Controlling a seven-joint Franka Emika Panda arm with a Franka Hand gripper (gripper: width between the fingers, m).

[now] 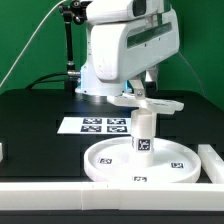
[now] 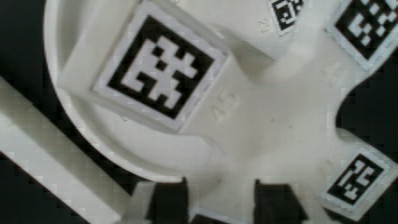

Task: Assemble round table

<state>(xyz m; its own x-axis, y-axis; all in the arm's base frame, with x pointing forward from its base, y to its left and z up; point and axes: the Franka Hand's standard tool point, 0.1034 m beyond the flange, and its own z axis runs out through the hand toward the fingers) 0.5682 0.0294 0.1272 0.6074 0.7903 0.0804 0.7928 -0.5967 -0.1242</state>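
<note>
From where I stand, the arm's gripper (image 1: 141,93) hangs over the middle of the black table (image 1: 35,120), opening at the cross-shaped piece (image 1: 152,103). The wrist view shows this best: the two dark fingers (image 2: 164,203) stand on either side of one arm of the cross-shaped piece (image 2: 231,120), with the gripper (image 2: 221,200) opening around that arm. Several black-and-white square tags sit on the cross's flat faces.

The cross lies flat and level, right over the top of the short thick leg (image 1: 144,135). I cannot tell whether it rests on the leg's top or is just above it. The leg stands upright at about the centre of the large round disc (image 1: 100,165), a square tag facing the exterior camera. The disc lies flat near the front of the table, rim upward (more tags show along its front edge).

Behind the disc, toward the arm's base, the marker board (image 1: 88,124) lies flat on the table. A long white bar (image 1: 212,160) runs just beside the disc on the exterior view's right and turns along the front edge.
</note>
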